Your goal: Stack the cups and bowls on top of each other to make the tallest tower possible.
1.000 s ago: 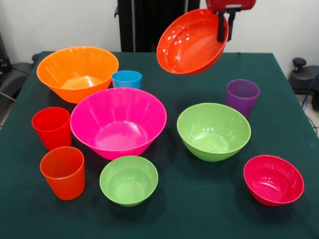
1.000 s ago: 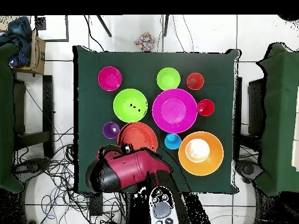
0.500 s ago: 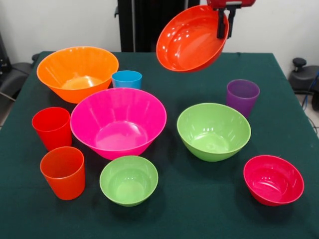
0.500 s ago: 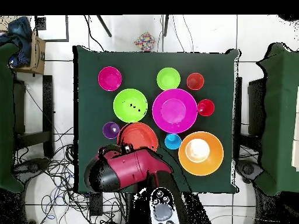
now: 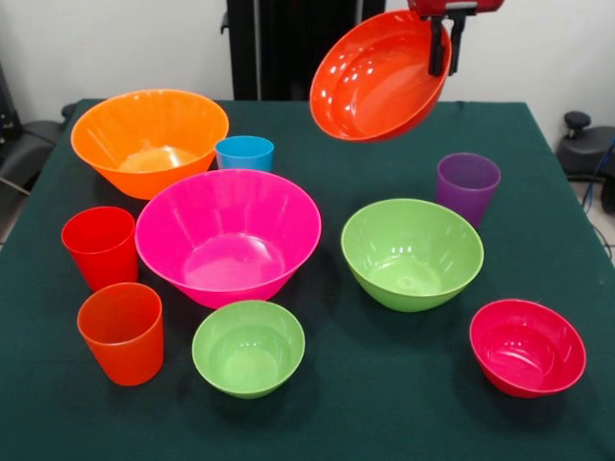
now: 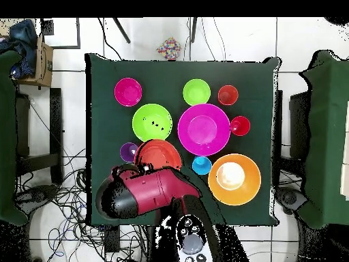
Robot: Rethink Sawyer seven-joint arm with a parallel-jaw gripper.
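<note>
My gripper is shut on the rim of the shallow red-orange bowl, holding it tilted in the air above the table's far side. Seen from overhead, that bowl sits partly under the red arm. On the green table stand the large orange bowl, large pink bowl, medium lime bowl, small lime bowl and small crimson bowl. The cups stand apart: blue, red, orange, purple. No tower stands.
The green table has open cloth along its near edge and right side. Overhead, other green-covered tables flank the table and cables lie on the floor near the robot's base.
The gripper has lifted the red-orange bowl slightly higher and shifted it a little to the right in the front view. Everything on the table stays put.
</note>
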